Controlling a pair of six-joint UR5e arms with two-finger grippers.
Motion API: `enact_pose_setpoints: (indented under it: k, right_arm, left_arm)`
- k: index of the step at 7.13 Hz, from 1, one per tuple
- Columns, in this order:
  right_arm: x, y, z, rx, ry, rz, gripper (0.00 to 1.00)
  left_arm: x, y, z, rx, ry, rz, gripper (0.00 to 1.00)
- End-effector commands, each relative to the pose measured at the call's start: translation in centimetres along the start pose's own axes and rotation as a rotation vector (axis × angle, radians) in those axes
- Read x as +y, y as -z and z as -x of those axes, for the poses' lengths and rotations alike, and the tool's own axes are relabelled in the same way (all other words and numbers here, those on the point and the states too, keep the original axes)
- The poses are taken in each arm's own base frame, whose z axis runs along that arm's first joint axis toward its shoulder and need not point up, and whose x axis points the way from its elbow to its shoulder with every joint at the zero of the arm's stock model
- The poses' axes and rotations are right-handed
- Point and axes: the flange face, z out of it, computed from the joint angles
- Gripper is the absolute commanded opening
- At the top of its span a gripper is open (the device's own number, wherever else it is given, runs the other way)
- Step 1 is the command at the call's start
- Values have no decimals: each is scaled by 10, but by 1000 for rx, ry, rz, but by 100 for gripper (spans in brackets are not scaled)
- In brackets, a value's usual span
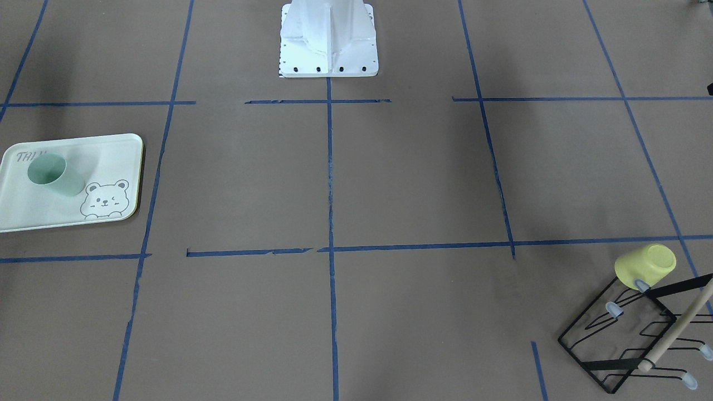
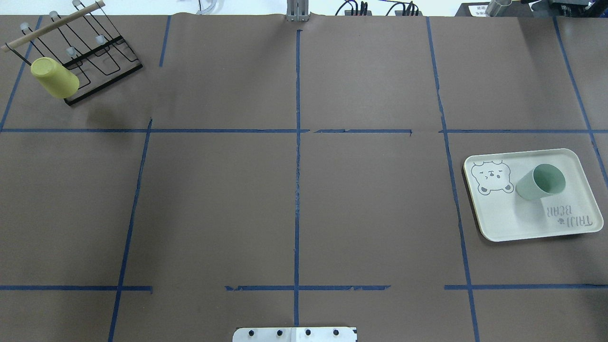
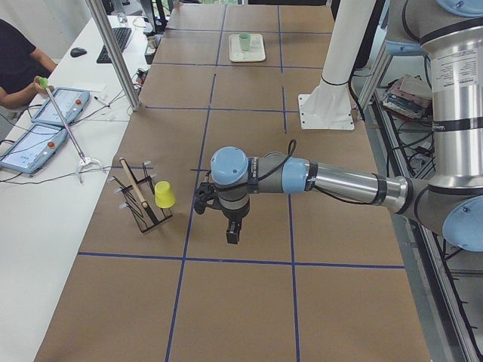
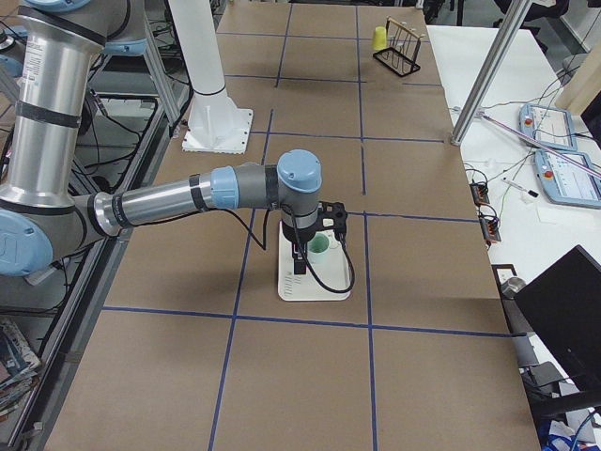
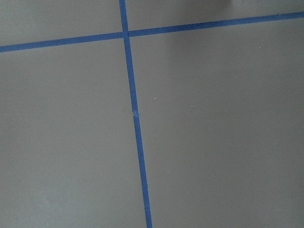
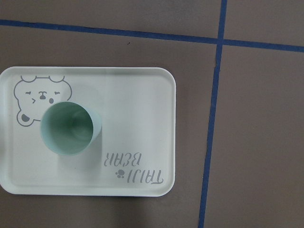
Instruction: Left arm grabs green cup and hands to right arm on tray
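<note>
The green cup (image 2: 539,183) stands upright on the tray (image 2: 498,223), mouth up, beside the bear drawing; it also shows in the front view (image 1: 55,175) and from above in the right wrist view (image 6: 70,129) on the tray (image 6: 142,95). The right gripper (image 4: 299,263) hangs above the tray (image 4: 315,293), next to the cup (image 4: 320,246); I cannot tell whether it is open or shut. The left gripper (image 3: 232,230) hangs over bare table, far from the cup (image 3: 244,41); I cannot tell its state. The left wrist view shows only brown table and blue tape.
A yellow cup (image 2: 53,77) hangs upside down on a black wire rack (image 2: 95,52) at the table's far left corner. The white robot base (image 1: 328,39) stands at the middle of the near edge. An operator (image 3: 15,68) sits at a side table.
</note>
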Motion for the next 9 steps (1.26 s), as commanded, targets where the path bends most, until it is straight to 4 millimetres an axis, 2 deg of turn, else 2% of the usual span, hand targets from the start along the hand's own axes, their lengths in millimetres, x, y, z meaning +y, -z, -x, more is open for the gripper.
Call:
enact_pose_setpoints:
  k: [1, 2, 3, 5, 9]
  right_arm:
    - [-3, -5, 0, 1, 7, 10, 100]
    - [-2, -3, 2, -9, 12, 5, 100]
    - [-3, 6, 12, -10, 37, -20, 100]
    - [-3, 3, 9, -9, 45, -27, 100]
    - [-5, -4, 8, -8, 45, -13, 100]
  left_arm:
    - [-6, -3, 4, 0, -32, -33, 100]
    - [-3, -18, 20, 3, 1, -5, 100]
    - [-6, -17, 18, 7, -3, -9, 100]
    - [-4, -20, 22, 2, 5, 0, 100]
    - [-5, -14, 16, -2, -15, -11, 100]
